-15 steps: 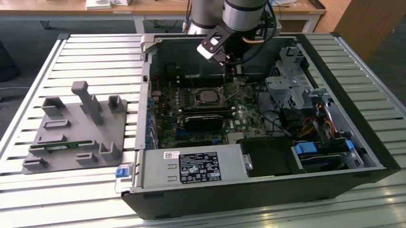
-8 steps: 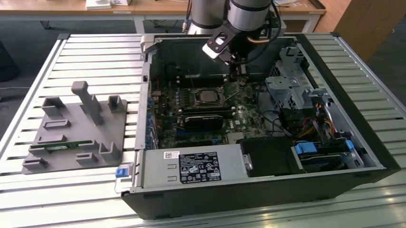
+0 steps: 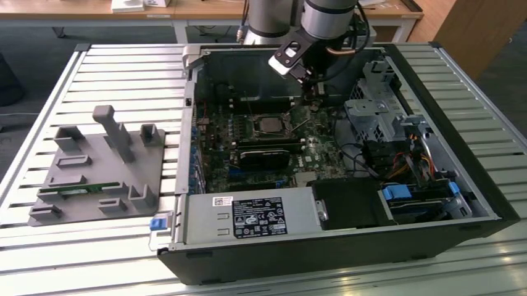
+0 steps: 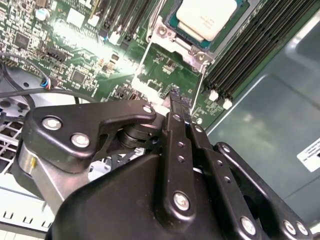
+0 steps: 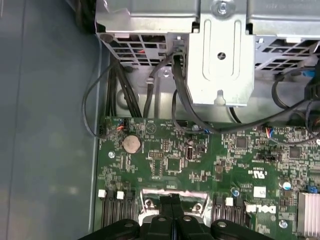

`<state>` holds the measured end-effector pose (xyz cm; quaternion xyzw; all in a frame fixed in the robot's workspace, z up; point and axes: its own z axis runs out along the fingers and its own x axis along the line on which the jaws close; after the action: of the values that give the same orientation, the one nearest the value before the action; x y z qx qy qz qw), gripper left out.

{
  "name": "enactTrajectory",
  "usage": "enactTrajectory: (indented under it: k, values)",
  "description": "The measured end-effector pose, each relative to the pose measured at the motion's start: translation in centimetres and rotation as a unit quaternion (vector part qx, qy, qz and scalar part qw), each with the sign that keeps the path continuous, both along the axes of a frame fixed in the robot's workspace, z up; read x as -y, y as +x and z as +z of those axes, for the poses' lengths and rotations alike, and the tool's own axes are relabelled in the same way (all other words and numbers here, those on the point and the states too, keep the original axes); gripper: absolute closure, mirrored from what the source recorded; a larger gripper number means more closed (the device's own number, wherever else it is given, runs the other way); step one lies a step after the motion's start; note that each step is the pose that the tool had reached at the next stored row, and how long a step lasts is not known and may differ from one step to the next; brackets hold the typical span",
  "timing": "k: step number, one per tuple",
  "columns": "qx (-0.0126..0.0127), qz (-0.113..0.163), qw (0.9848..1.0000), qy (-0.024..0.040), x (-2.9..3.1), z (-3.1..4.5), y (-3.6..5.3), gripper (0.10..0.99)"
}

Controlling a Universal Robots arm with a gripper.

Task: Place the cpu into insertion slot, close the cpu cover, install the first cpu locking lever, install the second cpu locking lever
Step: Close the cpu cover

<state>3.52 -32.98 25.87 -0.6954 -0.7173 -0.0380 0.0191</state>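
Since the small flat square cpu with its dull silvery-beige top [image 4: 207,17] sits in the small square black insertion slot [image 3: 269,133], and the thin silver-grey metal cpu cover [image 4: 199,56] looks folded down around it, I judge the work to stand at the locking levers. At the exterior view's left, the slatted aluminium surface [image 3: 123,68] carries a grey plastic fixture tray [image 3: 99,166], one of whose slots holds a green memory stick [image 3: 82,190]. Just beside it lies the open black computer case [image 3: 329,253], holding a grey power supply box [image 3: 247,216] and the green circuit board [image 5: 170,150] with the socket on it. The black pincer [image 4: 179,97] hangs low over the board just beside the socket, fingers pressed together with nothing visible between them. Its tips are near a thin metal locking lever rod [image 4: 141,62] along the cover's edge; I cannot tell whether they touch. Seating a lever would, I judge, call for a steady downward push and a tuck under its hook, in tight quarters. Farther right, the case holds a silver drive cage [image 3: 371,117] and loose cables.
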Motion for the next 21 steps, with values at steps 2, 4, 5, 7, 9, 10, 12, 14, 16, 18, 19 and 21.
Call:
enactTrajectory:
  k: [2, 4, 5, 7, 9, 10, 12, 14, 16, 18, 19, 21]
  values:
    - [0.0000, 0.000, 1.0000, -0.0001, -0.04, -0.02, 0.20, 0.980]
    - [0.0000, 0.000, 1.0000, -0.0003, -0.05, -0.04, 0.40, 0.980]
    - [0.0000, 0.000, 1.0000, -0.0003, -0.05, -0.06, 0.51, 0.980]
    - [0.0000, -0.002, 1.0000, -0.0004, -0.05, -0.11, 0.73, 0.980]
    - [0.0000, -0.003, 1.0000, -0.0003, -0.05, -0.16, 0.93, 0.980]
    - [0.0000, -0.003, 1.0000, -0.0004, -0.05, -0.18, 1.08, 0.980]
    - [0.0000, -0.003, 1.0000, -0.0004, -0.06, -0.21, 1.44, 0.980]
    - [0.0000, -0.003, 1.0000, -0.0005, -0.07, -0.23, 1.77, 0.980]
    - [-0.0001, -0.003, 1.0000, -0.0007, -0.08, -0.24, 2.02, 0.980]
    - [-0.0001, -0.004, 1.0000, -0.0011, -0.09, -0.27, 2.26, 0.980]
    - [-0.0001, -0.004, 1.0000, -0.0014, -0.10, -0.29, 2.39, 0.980]
    - [-0.0002, -0.004, 1.0000, -0.0018, -0.13, -0.38, 2.59, 0.980]
